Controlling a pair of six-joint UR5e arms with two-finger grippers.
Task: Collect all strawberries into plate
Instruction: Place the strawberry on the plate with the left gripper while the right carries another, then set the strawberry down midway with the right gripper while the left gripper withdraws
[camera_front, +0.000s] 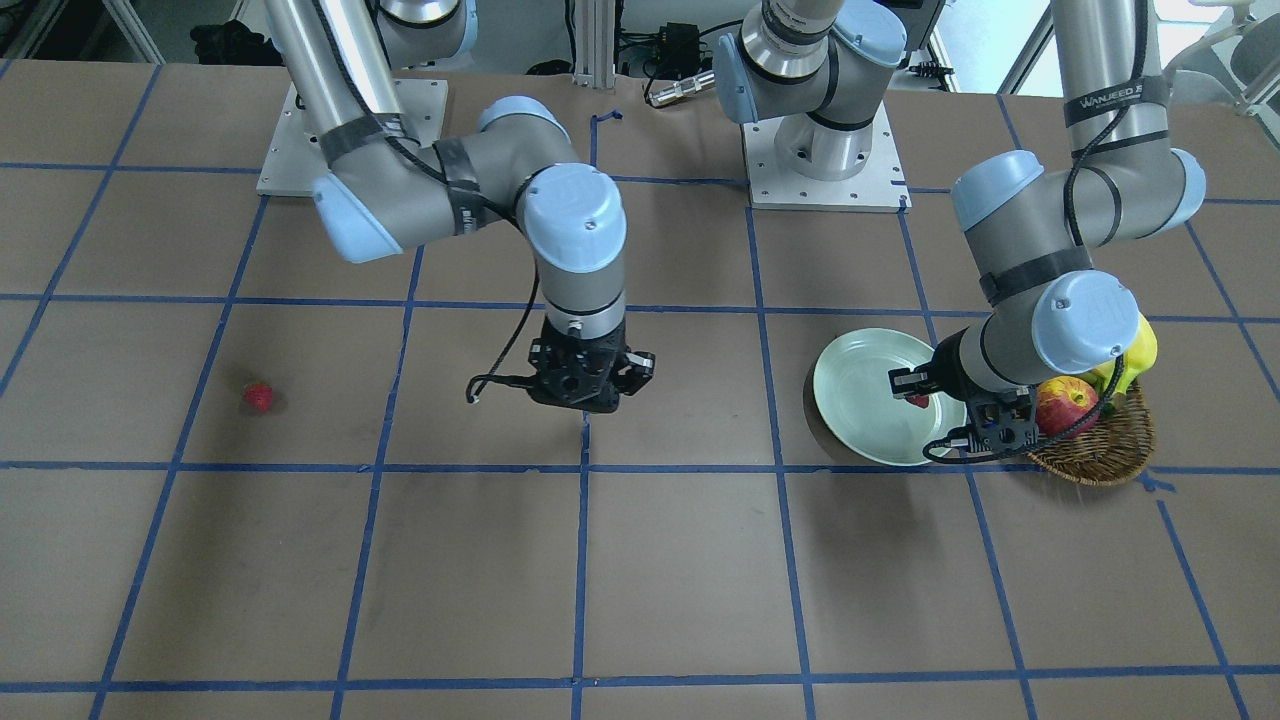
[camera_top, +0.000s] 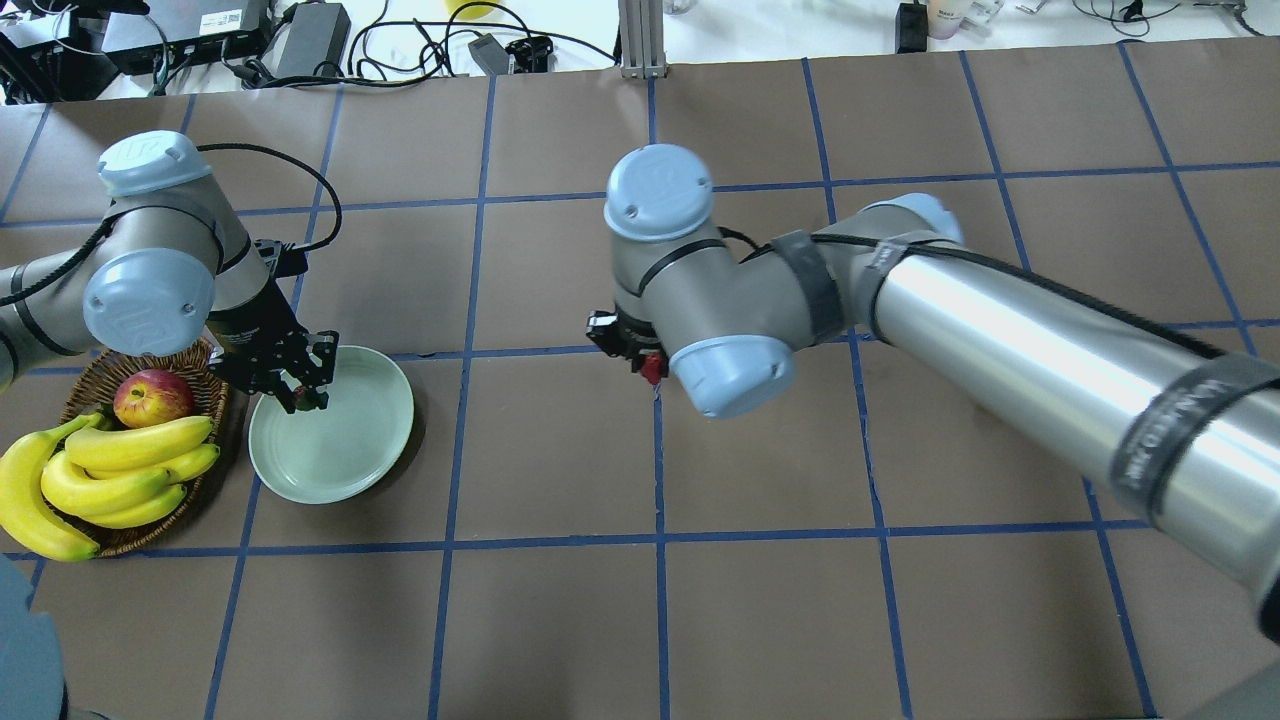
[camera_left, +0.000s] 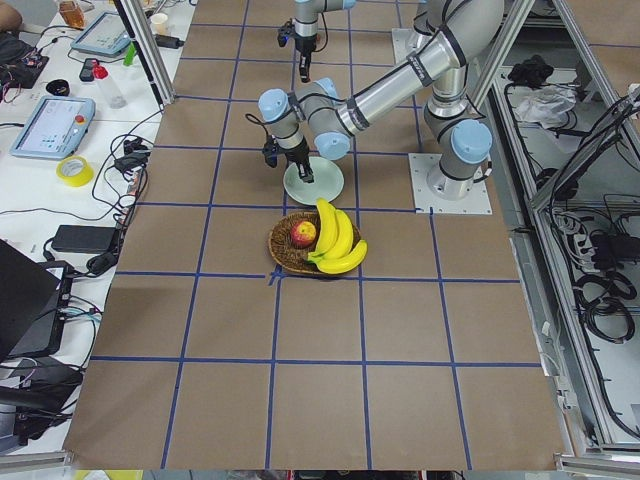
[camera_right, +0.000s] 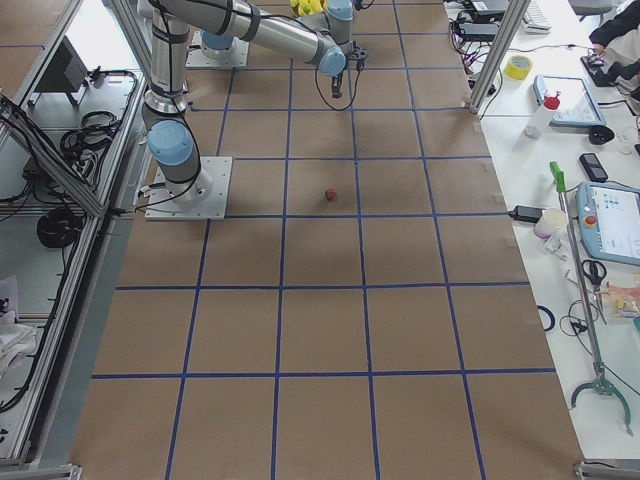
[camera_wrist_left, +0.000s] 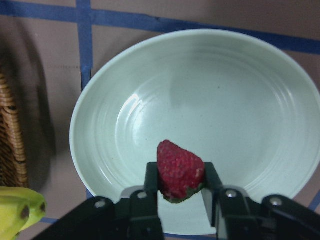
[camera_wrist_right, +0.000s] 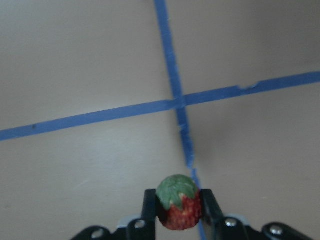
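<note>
My left gripper (camera_top: 300, 388) is shut on a strawberry (camera_wrist_left: 179, 167) and holds it above the near rim of the pale mint-green plate (camera_wrist_left: 215, 95), which is empty; the plate also shows in the overhead view (camera_top: 345, 445) and the front view (camera_front: 858, 385). My right gripper (camera_top: 648, 368) is shut on a second strawberry (camera_wrist_right: 177, 204), green cap up, above a crossing of blue tape lines at the table's middle. A third strawberry (camera_front: 259, 397) lies alone on the table far out on my right side; it also shows in the exterior right view (camera_right: 330, 194).
A brown wicker basket (camera_top: 205, 365) stands right beside the plate, holding a red-yellow apple (camera_top: 152, 397) and a bunch of bananas (camera_top: 110, 470). The brown table (camera_top: 760, 600) is marked with a grid of blue tape.
</note>
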